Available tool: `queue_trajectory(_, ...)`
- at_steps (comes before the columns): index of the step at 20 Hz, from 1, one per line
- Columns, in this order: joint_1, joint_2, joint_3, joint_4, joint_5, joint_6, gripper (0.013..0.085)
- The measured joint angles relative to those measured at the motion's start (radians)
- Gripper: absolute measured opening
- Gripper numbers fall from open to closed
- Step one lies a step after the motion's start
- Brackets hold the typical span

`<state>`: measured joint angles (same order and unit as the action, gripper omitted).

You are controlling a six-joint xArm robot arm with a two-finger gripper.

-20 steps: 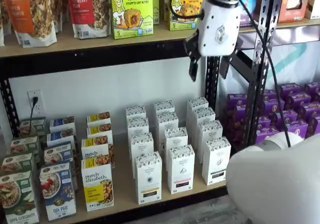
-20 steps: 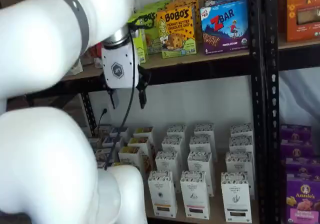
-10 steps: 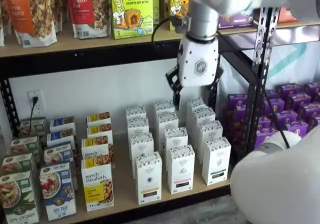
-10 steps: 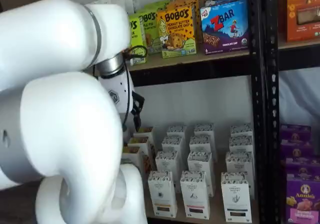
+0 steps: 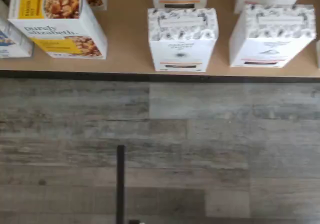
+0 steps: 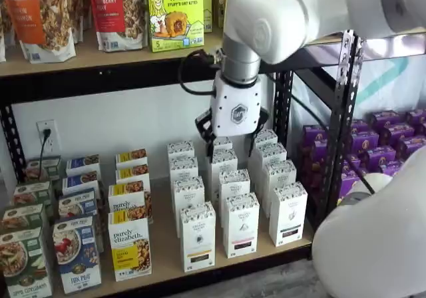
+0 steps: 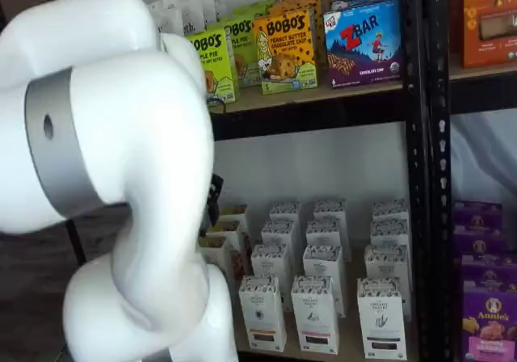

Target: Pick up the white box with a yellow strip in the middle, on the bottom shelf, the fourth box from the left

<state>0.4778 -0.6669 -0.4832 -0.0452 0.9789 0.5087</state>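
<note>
Approach step: tool (image 6: 231, 142), fingers spread apart, hung above the floor in front of the shelf; descent needed next.

You can see a green Bobo's box (image 6: 175, 13) standing on the top shelf board (image 6: 100, 57), next to bags of granola (image 6: 41, 15). In a shelf view, an orange Bobo's box (image 7: 285, 49) stands beside a blue Zbar box (image 7: 363, 42). Down low, yellow and white purely elizabeth boxes (image 6: 129, 245) stand in a row, with oatmeal boxes (image 6: 76, 253) to their left. Purple boxes (image 6: 386, 153) are stacked on the right, past the black post (image 6: 338, 112). You see a wall plug (image 6: 45, 136) on the white wall. The floor (image 5: 160, 149) is grey wood
</note>
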Motion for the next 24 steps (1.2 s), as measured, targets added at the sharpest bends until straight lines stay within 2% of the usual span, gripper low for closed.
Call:
queue_trajectory(7,0.010,0.143,-0.016,0.002,-0.131,0.014,0.0850)
queue_trajectory(10,-0.012,0.208,-0.024,0.001,-0.187,-0.005,0.0850)
queue_trajectory(14,-0.041,0.321,-0.061,-0.061,-0.237,0.014,0.0850)
queue_trajectory(19,-0.073,0.466,-0.092,-0.044,-0.364,-0.025,0.0850)
queue_trajectory(24,-0.083,0.590,-0.128,-0.048,-0.452,-0.029,0.0850)
